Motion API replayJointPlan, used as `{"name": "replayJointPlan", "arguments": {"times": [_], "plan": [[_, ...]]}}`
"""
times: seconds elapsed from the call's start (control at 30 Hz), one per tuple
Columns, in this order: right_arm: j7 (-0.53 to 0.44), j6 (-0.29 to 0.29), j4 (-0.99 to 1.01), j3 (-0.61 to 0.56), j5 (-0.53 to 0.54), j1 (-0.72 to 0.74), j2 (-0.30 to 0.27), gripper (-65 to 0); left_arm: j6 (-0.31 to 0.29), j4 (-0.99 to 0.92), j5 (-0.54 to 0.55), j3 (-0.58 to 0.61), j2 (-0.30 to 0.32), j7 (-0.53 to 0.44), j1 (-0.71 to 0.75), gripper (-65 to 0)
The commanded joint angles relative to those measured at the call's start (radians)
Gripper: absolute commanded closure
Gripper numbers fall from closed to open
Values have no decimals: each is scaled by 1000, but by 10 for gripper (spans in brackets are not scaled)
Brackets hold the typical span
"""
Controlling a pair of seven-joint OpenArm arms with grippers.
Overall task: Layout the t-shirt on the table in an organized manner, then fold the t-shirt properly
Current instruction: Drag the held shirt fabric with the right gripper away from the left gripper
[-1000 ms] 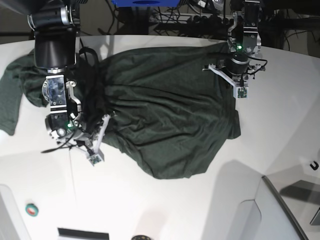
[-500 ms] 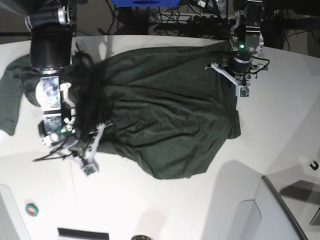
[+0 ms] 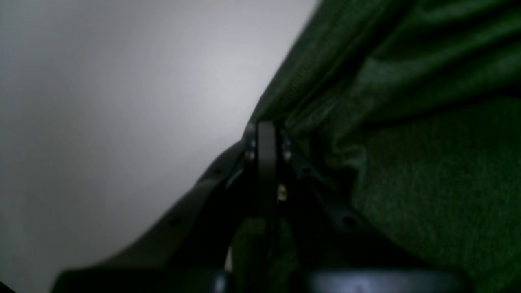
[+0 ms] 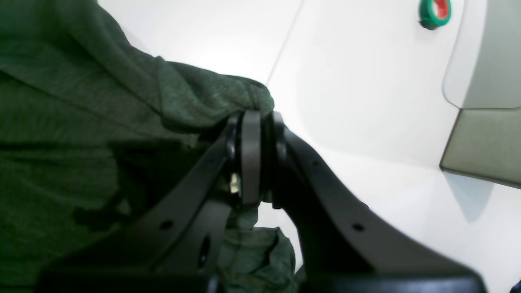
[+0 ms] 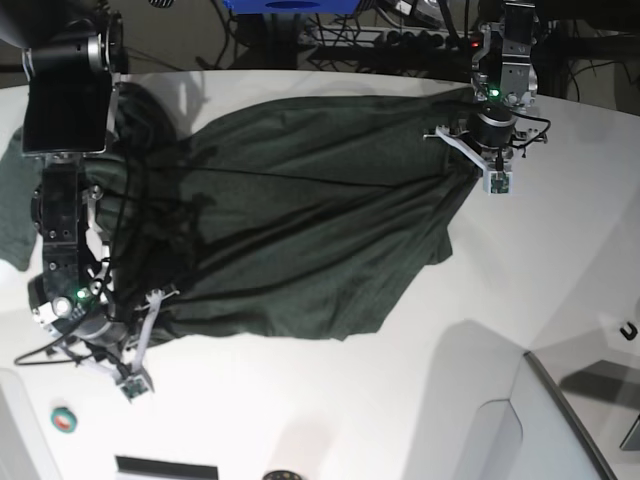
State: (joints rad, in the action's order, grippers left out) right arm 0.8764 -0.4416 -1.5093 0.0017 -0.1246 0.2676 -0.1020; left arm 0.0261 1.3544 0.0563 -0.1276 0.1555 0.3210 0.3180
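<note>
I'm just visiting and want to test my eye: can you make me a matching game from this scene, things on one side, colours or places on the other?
Things:
1. t-shirt
2. table
3. roll of tape
4. left claw

Descriptions:
A. white
B. green and red, near the table's front edge
C. dark green, stretched between both arms
D. pinching the cloth's edge

Pairs: 1-C, 2-A, 3-B, 4-D

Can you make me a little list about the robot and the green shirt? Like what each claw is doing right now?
cloth: t-shirt, dark green, stretched out between the two arms
surface: white table
left claw: shut on the shirt's edge
right claw: shut on a bunched bit of shirt
extra thing: green tape roll on the table, away from the shirt
</note>
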Motion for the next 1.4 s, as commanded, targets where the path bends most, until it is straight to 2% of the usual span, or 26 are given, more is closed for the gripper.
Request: {"name": "replayJointPlan", "arguments": {"times": [0.0,0.4,0.5,0.57,0.63,0.8,0.97,1.1,1.17,1.23,1.3,1.37], "plan": [[-21,8,-27,4,6,31,-18,-6,4,-13,-8,-1,3,96,17,0],[-16,8,-29,2,-20,108,-68,-6,4,-14,-8,-1,5,96,17,0],[37,5,-70,1,-45,95,-64,-2,4,-13,-8,-1,5,96,22,0],[56,5,-130,-2,-45,46,-58,-2,4,-6,-8,-2,5,96,22,0],[60,3,-222,-4,-45,-29,-14,-2,4,-5,-8,-2,0,96,19,0],[60,3,-429,-42,-48,-264,57,-2,4,-3,-2,-1,-3,96,14,0],[56,3,-431,-138,-45,-502,64,-3,4,-3,-2,-1,-3,96,17,0],[57,7,-405,-217,-45,-575,66,-12,4,-3,-5,-1,-3,97,19,0],[62,8,-408,-225,-45,-580,66,-81,4,-2,-2,-1,-3,99,17,0],[79,8,-434,-225,-50,-574,66,-204,4,-2,-2,1,-3,99,17,0],[96,8,-469,-225,-50,-563,66,-300,4,-2,-2,1,-3,99,19,0],[106,8,-474,-223,-50,-526,66,-344,4,-2,-2,1,-3,99,20,0]]}}
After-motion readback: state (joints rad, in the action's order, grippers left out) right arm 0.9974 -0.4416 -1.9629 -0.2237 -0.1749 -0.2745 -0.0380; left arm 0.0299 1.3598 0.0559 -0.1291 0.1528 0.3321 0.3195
